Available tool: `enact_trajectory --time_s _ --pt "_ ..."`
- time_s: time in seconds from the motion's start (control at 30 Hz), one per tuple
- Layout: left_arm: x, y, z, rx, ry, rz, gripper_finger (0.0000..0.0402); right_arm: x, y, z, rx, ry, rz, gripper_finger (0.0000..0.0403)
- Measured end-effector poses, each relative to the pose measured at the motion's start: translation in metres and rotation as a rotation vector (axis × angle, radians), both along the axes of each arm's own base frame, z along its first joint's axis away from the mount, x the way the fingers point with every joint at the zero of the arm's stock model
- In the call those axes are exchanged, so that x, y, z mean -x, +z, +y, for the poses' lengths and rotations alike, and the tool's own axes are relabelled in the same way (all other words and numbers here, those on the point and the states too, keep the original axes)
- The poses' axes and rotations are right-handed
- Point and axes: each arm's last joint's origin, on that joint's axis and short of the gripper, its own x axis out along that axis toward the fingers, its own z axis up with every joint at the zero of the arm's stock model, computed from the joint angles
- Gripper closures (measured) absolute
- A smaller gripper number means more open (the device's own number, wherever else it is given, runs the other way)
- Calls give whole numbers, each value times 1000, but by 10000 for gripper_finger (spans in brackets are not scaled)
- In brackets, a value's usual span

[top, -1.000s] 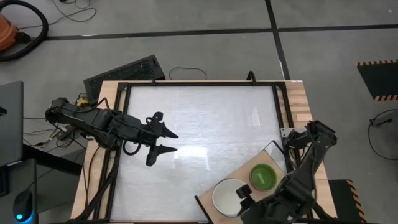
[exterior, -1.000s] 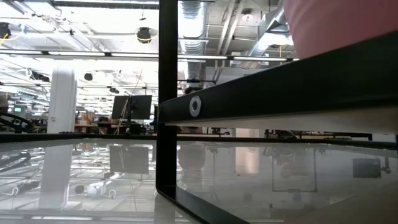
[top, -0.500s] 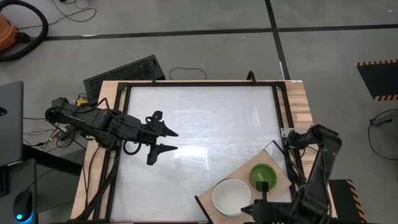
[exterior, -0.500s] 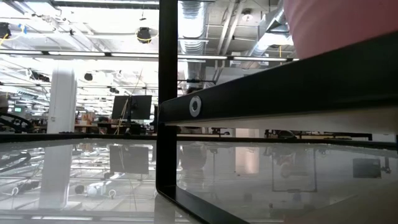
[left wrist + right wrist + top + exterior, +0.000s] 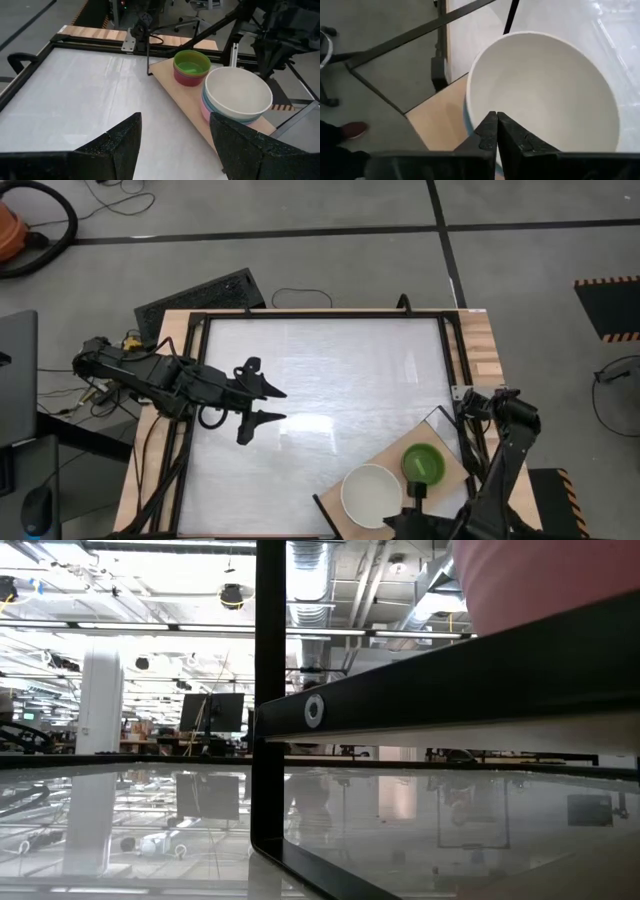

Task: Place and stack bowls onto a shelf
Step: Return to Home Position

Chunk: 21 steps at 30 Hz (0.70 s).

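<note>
On the light-wood shelf (image 5: 440,428) at the table's near right stand two stacks of bowls. A cream-white bowl (image 5: 371,495) tops a cyan and a light pink one (image 5: 206,111). A lime green bowl (image 5: 423,463) sits in a red one (image 5: 184,78). My right gripper (image 5: 418,490) is shut. It sits at the table's near edge, its tips by the cream bowl's near right rim (image 5: 470,107). My left gripper (image 5: 262,412) hangs open over the table's left middle with nothing between its fingers. My right gripper's shut fingers (image 5: 496,131) slant down from the table's near right side and end at the cream bowl's near rim. I cannot tell whether they touch it. The bowl sits upright on its stack.
A black metal frame (image 5: 325,314) runs round the white table top, with a post (image 5: 149,55) at the shelf's far corner. The table's middle and far part (image 5: 330,370) are bare white surface. In the low view the frame's bars (image 5: 268,700) block part of the sight.
My right gripper has shifted slightly away from the table's near edge, to the cream bowl's near right rim. It has sunk a little and its wrist has rolled. Its fingers now show as one narrow tip. The bowls have stayed in place.
</note>
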Motion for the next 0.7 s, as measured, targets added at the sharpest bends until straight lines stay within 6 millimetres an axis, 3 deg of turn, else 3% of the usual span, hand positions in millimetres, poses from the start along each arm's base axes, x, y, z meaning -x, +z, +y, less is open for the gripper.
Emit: enact_trajectory --time_s 0.13,0.4,0.53,0.6,0.7 --pt "-1 1 0 25 9 -13 182 5 19 -9 -43 2 -27 352" --pt "-1 1 -1 195 61 -8 182 26 98 -60 -282 11 -138 347" --pt "-4 4 -1 214 93 -54 182 36 125 -87 -283 83 -171 345" --pt "-7 11 0 189 91 -130 182 41 136 -96 -176 134 -241 345" --pt "-3 35 -1 133 -108 -330 182 49 158 -124 -74 134 -342 345"
